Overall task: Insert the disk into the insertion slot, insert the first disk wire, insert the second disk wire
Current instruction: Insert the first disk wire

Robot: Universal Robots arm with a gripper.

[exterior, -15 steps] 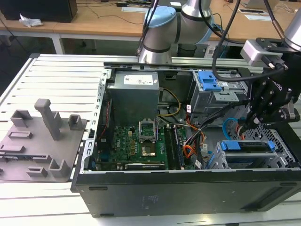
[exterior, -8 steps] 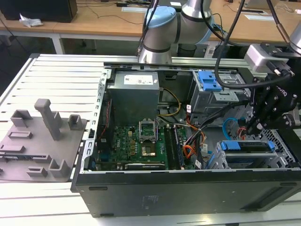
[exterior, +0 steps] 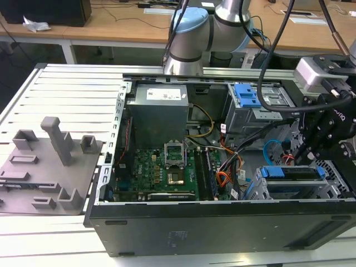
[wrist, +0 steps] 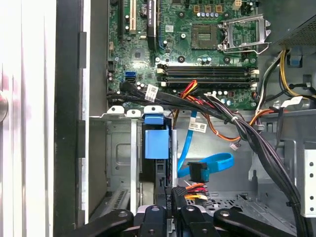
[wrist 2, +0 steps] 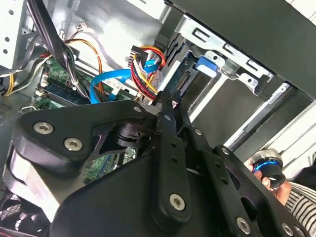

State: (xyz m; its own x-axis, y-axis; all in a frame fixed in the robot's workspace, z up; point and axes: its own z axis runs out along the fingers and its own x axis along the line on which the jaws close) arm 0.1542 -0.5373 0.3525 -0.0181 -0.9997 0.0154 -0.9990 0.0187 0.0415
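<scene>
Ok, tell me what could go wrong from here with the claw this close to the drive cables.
1. The claw sits right beside the light-blue cable loop; a sideways motion could snag it or tug its plug.
2. The red-yellow wire bundle crowds the rear of the disk; a misaligned plug might jam or bend the connector.
3. The thick black cable bundle drapes nearby and might catch the arm.

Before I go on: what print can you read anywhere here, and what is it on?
Nothing reads clearly enough to quote.
Power supply label: print too small to read.
Two white cable tags: print too small to read.
White lettering on the gripper, exterior view: not legible.
</scene>
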